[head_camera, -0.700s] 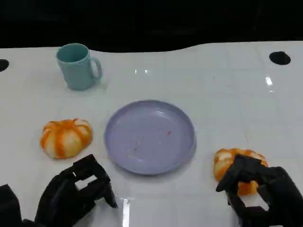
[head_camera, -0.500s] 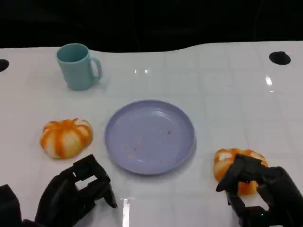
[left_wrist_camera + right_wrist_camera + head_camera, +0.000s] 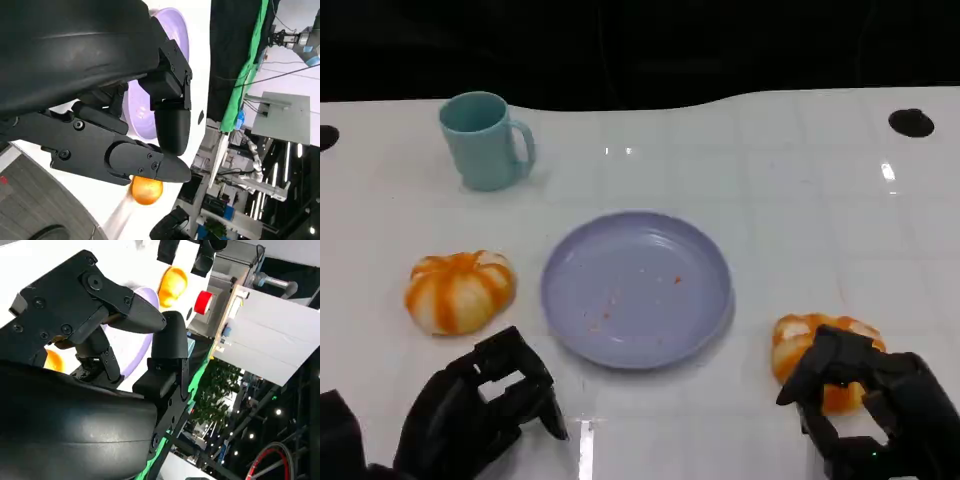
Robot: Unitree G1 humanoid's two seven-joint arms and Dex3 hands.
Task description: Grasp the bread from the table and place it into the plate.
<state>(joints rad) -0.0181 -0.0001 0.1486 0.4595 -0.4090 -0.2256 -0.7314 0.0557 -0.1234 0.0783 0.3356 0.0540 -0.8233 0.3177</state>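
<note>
Two orange-and-white striped breads lie on the white table. One bread (image 3: 459, 290) sits left of the purple plate (image 3: 636, 288), just beyond my left hand (image 3: 480, 410), which hovers with nothing in it. The other bread (image 3: 812, 340) lies right of the plate. My right hand (image 3: 875, 400) arches over its near side, fingers nearly closed and hiding part of it. In the right wrist view this bread (image 3: 52, 360) shows under the nearly closed fingers (image 3: 135, 315), with the plate (image 3: 146, 299) and the far bread (image 3: 172, 284) beyond. The left wrist view has the plate (image 3: 137, 107) and the right-hand bread (image 3: 146, 190) past the fingers.
A teal mug (image 3: 485, 140) stands at the back left, handle to the right. Two dark round holes (image 3: 911, 122) mark the table's far corners. Bare white tabletop lies behind and to the right of the plate. Beyond the far edge is dark.
</note>
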